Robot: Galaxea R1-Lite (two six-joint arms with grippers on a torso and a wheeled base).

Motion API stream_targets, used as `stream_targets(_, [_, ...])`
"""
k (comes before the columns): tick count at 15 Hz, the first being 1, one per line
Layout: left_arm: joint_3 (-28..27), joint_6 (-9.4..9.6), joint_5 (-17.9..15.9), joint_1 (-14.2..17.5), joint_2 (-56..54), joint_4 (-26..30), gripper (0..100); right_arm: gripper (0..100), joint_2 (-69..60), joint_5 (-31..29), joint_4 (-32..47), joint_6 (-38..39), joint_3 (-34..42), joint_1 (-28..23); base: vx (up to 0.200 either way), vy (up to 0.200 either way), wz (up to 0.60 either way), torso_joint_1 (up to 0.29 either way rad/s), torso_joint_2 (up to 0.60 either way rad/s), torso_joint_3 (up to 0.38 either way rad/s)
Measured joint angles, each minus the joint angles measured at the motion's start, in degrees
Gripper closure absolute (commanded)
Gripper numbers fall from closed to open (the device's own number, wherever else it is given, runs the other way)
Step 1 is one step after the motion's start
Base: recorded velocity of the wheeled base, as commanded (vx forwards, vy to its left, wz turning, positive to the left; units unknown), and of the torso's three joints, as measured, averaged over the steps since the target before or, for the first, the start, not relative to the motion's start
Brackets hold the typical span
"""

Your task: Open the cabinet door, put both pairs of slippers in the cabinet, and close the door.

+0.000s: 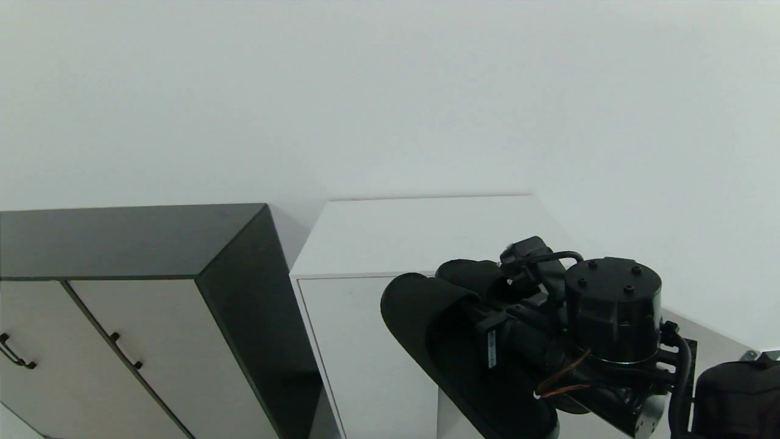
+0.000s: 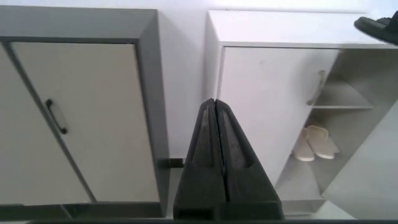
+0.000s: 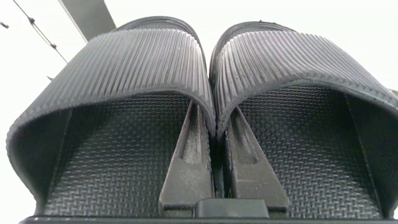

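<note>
Black slippers [image 3: 149, 68] in right jaws, cabinet [image 2: 280, 28] open

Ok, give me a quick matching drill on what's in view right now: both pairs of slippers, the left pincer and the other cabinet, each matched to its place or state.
Things:
1. black slippers
2. white slippers
3. left pincer
4. dark-framed cabinet

Places or states:
A. shut, holding nothing
B. on a shelf inside the open white cabinet
C. doors closed
D. gripped by the right pincer

Pairs: 1-D, 2-B, 3-A, 4-C
</note>
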Motion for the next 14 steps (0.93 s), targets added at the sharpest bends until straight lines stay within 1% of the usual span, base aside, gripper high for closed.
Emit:
stream_targets(7, [0.0,0.01,0.0,0.0,0.0,0.0,100,100,0.0,0.0,-0.5,0.0,0.4,0.2,0.000,-0.200,0.00,0.004,0.00,0.000])
stream_targets(14, [0.0,0.00,0.1,0.0,0.0,0.0,100,100,0.3,0.6,-1.9,0.0,0.7,-0.1,0.000,0.000,0.00,0.000,0.00,0.000])
